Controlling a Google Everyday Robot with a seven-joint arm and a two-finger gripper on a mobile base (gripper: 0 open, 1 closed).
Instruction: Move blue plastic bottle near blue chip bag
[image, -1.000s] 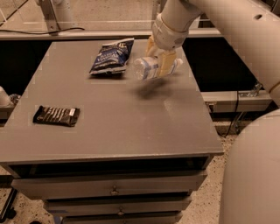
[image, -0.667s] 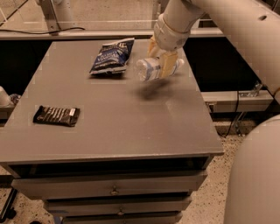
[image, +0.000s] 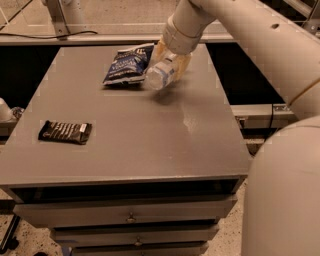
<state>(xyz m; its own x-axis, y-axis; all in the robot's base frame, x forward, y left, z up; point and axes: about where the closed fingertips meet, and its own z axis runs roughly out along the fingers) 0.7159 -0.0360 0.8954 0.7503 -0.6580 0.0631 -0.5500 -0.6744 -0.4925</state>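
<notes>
Gripper (image: 170, 62) jaws close around the small clear bluish plastic bottle (image: 158, 76), held tilted just beside the crinkled dark-blue chip bag (image: 125, 66) over the grey table (image: 150, 145); released tilted, it could roll away.

Lighting was soft and moderate, from overhead. My gripper (image: 169, 64), at 12 o'clock, clasped the blue plastic bottle (image: 160, 76), which appeared blurred and cast a faint shadow on the table (image: 135, 150) beneath. Weak glare lay toward 3 o'clock.
</notes>
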